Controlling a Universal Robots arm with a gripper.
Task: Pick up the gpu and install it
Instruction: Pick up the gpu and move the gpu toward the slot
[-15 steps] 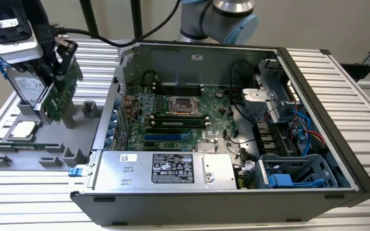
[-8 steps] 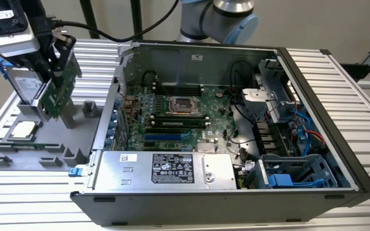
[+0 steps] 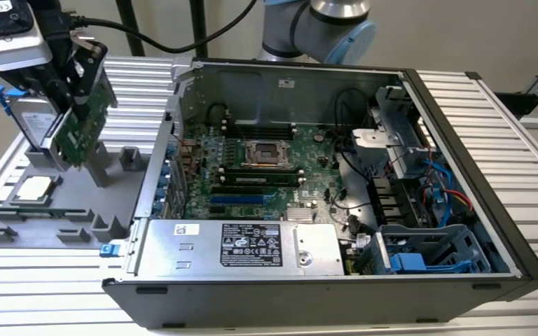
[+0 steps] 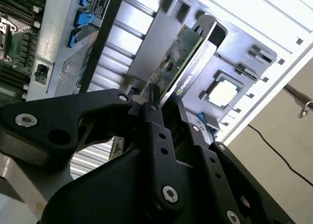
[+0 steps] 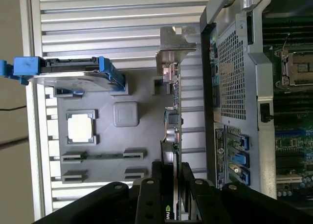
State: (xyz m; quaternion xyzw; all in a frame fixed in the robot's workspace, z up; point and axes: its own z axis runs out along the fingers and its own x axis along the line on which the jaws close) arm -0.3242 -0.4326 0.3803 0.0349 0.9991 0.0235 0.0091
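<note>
We saw the gpu (image 3: 80,138), a thin green card with a grey metal end bracket, standing on edge at the exterior view's left.

Bright, even light; soft shadows inside case (image 3: 250,94); glare (mild) on table (image 3: 493,119).

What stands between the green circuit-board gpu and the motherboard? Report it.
The gripper holds the gpu beside the open computer case; the case's grey metal wall rises between it and the green motherboard.
</note>
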